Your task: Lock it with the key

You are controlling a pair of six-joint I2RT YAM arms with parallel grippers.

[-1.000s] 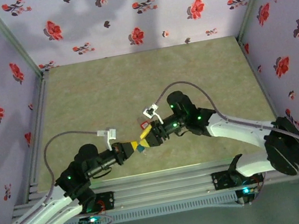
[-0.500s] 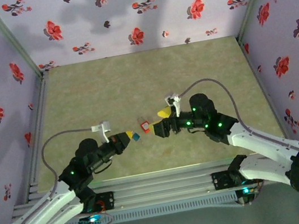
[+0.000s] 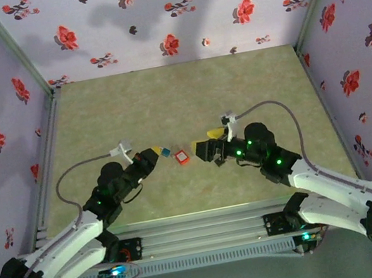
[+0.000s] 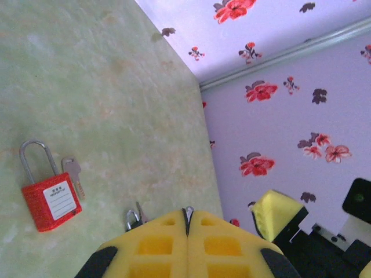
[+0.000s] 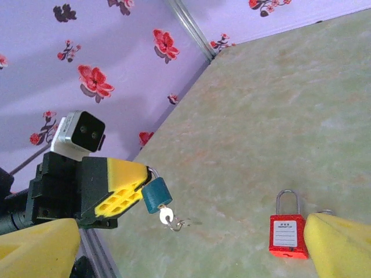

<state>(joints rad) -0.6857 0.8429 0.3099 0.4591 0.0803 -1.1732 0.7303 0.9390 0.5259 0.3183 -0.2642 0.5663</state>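
Note:
The red lock (image 3: 182, 156) lies flat on the table between my two grippers, label up, shackle closed. A small silver key (image 4: 74, 175) lies right beside the lock (image 4: 51, 197). My left gripper (image 3: 154, 154) is shut on the shackle of a teal padlock (image 5: 155, 194), which hangs from its tips with a key and ring (image 5: 170, 218) dangling from its underside. My right gripper (image 3: 205, 148) stands open just right of the lock (image 5: 288, 234), its yellow fingers (image 5: 339, 246) wide apart and holding nothing.
Flowered purple walls enclose the green table (image 3: 180, 104) on three sides. An aluminium rail (image 3: 200, 222) runs along the near edge by the arm bases. The right gripper's yellow pad (image 4: 278, 211) appears close beside the left gripper (image 4: 187, 213).
The grippers were together at the teal padlock; the right one opened and let it go. Both arms drew apart, the left taking the teal padlock toward the back. The red lock rests on the table.

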